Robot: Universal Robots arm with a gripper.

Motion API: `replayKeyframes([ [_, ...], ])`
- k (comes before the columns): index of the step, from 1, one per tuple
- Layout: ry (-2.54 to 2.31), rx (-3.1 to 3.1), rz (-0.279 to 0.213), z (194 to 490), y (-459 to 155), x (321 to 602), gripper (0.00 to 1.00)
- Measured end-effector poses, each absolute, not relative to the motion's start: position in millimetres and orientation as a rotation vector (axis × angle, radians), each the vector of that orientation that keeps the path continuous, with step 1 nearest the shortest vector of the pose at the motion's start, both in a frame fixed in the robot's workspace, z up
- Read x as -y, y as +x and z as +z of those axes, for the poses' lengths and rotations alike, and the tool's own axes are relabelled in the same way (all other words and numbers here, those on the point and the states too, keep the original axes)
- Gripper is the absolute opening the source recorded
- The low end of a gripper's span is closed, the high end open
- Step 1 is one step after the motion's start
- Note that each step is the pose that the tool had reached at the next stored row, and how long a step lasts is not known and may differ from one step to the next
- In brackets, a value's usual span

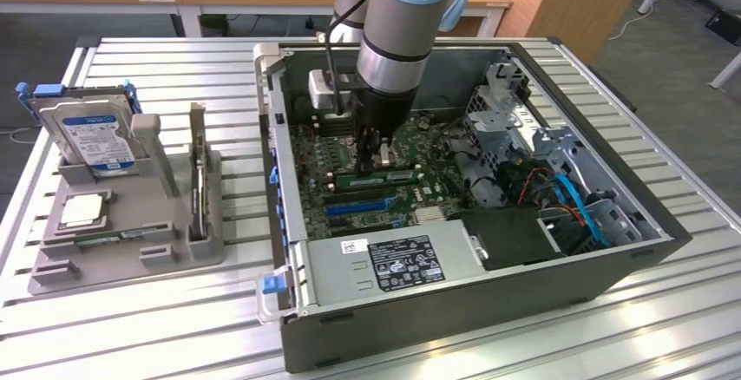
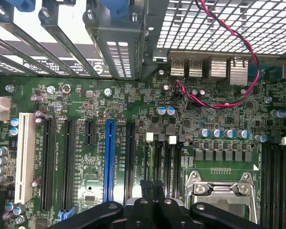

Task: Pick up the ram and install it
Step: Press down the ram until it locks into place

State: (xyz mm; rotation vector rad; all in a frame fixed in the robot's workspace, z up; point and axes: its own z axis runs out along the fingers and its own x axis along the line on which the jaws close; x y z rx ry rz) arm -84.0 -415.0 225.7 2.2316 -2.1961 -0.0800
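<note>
The ram (image 1: 391,174), a narrow green stick with a pale label, lies along the memory slots on the motherboard (image 1: 347,180) inside the open computer case (image 1: 463,285). My gripper (image 1: 373,161) reaches down into the case, and its black fingertips (image 2: 146,185) come down right at the stick's upper edge. In the wrist view the two fingers are pressed together with no gap, above the black memory slots (image 2: 162,157) beside the processor socket (image 2: 219,191). I cannot tell whether the fingers touch the ram.
A grey fixture (image 1: 69,267) at the exterior view's left holds a hard drive (image 1: 95,137), a silver processor (image 1: 83,211) and an upright expansion card (image 1: 200,180). Drive cages and blue cables (image 1: 579,206) crowd the case's right side. The power supply (image 1: 394,263) sits at its front.
</note>
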Motion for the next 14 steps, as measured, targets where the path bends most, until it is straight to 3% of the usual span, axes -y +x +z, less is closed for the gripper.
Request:
replayKeyframes([
  [14, 2.232, 2.196, -0.080, 223.8, -84.0, 415.0, 0.11],
])
